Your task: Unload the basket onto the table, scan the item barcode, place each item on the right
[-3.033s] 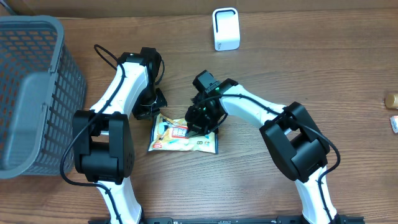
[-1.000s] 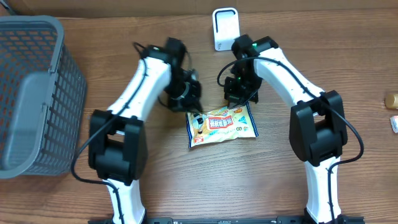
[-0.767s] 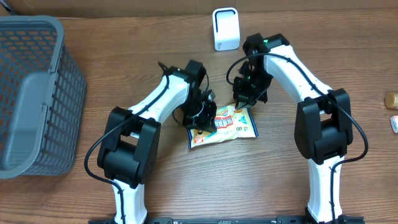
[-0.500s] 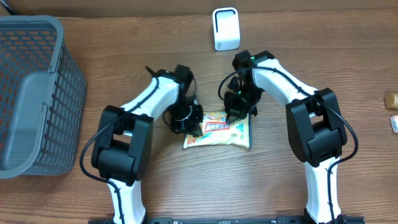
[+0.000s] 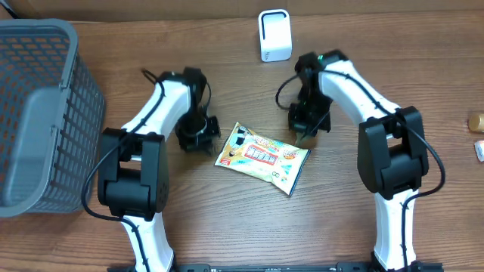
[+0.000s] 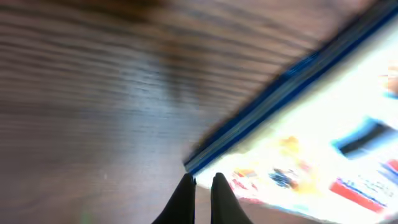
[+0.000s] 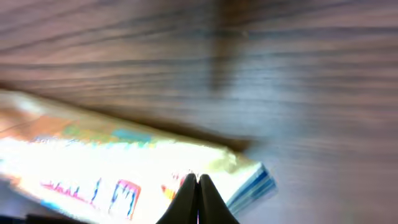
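On the table (image 5: pixel 227 227) lies a packet (image 5: pixel 262 156).

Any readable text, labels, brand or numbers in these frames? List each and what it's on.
Snack packet: printed red and blue panels, too small overhead and blurred in both wrist views; nothing readable.
White scanner: no text visible.
Grey basket: none.
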